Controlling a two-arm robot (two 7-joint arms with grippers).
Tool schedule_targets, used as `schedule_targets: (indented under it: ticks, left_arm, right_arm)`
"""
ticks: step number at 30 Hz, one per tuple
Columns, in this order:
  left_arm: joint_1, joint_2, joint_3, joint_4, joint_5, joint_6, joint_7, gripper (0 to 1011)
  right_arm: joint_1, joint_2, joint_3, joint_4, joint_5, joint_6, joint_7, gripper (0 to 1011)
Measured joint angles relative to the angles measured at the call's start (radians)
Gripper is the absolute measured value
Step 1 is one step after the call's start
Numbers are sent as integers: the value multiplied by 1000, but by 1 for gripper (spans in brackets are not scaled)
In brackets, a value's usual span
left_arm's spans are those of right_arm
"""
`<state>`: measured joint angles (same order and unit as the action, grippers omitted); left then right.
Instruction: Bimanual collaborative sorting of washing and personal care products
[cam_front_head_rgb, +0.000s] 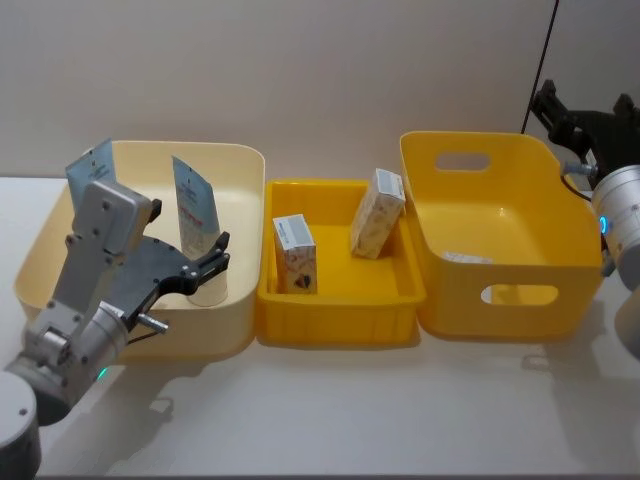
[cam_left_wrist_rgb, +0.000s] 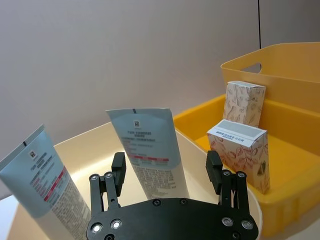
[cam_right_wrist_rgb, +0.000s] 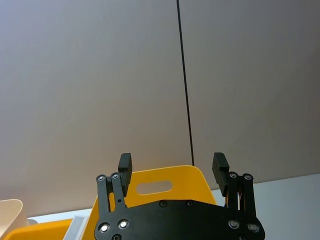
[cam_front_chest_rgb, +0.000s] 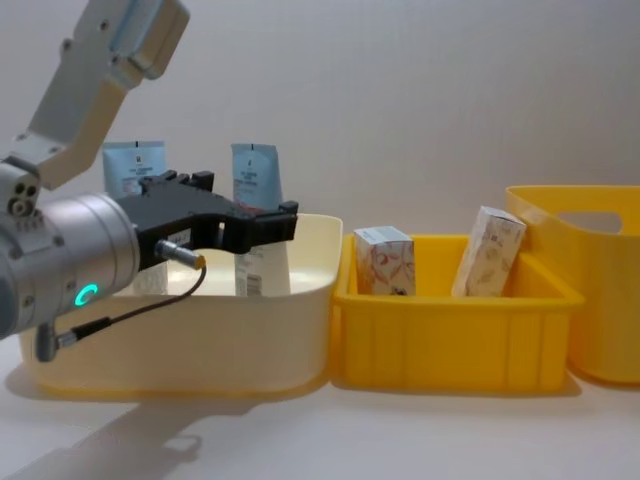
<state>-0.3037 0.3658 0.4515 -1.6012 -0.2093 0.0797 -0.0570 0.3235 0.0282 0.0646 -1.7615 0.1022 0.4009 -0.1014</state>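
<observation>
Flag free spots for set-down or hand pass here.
Free: tall yellow plastic tub, floor mostly bare; white table strip before the containers; floor of the shallow yellow tray between its two small white cartons. Crowded: cream plastic tub, two blue-and-white squeeze tubes, open left gripper close by one. Open right gripper hangs right of the tall tub.

Left gripper (cam_front_chest_rgb: 262, 218) held level over the cream tub (cam_front_chest_rgb: 200, 340). A squeeze tube (cam_front_chest_rgb: 256, 170) stands upright at the jaws, contact not discernible. A second tube (cam_front_chest_rgb: 132, 160) stands back beside the wrist. Ahead of the jaws, well apart, a yellow tray (cam_front_chest_rgb: 440, 345) holds an upright carton (cam_front_chest_rgb: 385, 262) and a leaning carton (cam_front_chest_rgb: 487, 250). Farther ahead stands a large yellow tub (cam_front_chest_rgb: 590, 300).
</observation>
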Motion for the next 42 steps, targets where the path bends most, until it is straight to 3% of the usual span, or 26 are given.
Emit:
schedule_targets:
  ticks: [16, 30, 42]
  left_arm:
    - [-59, -43, 7, 55, 4, 38, -23, 1000]
    - [-67, -71, -4, 74, 46, 82, 35, 1000]
    - [-94, -86, -10, 128, 53, 74, 16, 1000]
  right_arm:
    - [-5, -2, 7, -13, 4, -11, 2, 1001]
    - [-7, -3, 9, -16, 6, -13, 2, 1001]
    - [-7, -2, 10, -17, 6, -14, 2, 1001]
